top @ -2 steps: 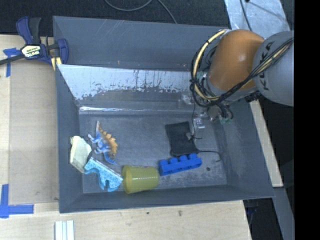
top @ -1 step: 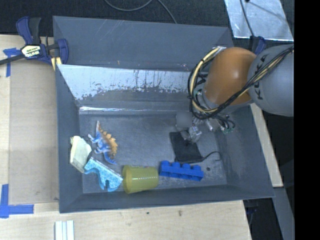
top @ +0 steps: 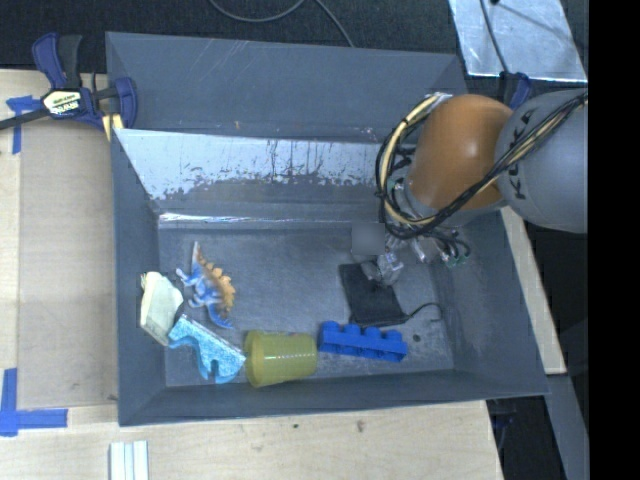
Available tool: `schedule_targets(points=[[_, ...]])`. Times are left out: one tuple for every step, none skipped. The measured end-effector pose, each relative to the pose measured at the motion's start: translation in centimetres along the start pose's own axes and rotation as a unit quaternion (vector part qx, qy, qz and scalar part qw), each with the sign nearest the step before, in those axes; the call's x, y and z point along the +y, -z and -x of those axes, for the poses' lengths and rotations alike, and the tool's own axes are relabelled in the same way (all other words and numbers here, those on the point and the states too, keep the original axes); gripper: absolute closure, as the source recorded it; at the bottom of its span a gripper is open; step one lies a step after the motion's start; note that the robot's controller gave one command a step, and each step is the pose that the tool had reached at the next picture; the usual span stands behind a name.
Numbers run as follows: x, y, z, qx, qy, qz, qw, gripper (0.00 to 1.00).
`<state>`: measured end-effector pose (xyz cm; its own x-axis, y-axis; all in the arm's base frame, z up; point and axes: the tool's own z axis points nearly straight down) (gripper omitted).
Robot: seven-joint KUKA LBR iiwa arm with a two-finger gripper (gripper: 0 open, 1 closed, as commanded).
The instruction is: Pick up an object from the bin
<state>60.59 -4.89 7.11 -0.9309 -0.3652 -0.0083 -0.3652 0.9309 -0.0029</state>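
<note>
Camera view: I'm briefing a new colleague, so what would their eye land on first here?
The arm's orange wrist cover looms at the right of the bin, with the gripper over a flat black piece. Along the near wall lie a blue block and a yellow-green cup on its side, beside a small heap at the left.

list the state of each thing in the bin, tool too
tool: low over the bin's right part, above the black flat piece
black flat piece: lying flat, under the tool
blue toy brick: lying by the front wall
yellow-green cup: tipped on its side
light blue plastic toy: lying flat beside the cup
cream object: resting by the left wall
orange toy figure: lying down
</note>
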Motion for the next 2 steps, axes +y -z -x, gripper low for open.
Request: schedule_targets(points=[[-0.47, 14.87, -0.04, -0.0032, 0.013, -0.001, 0.9999, 1.0], [-0.43, 14.73, -0.12, -0.0019, 0.013, -0.001, 0.9999, 1.0]])
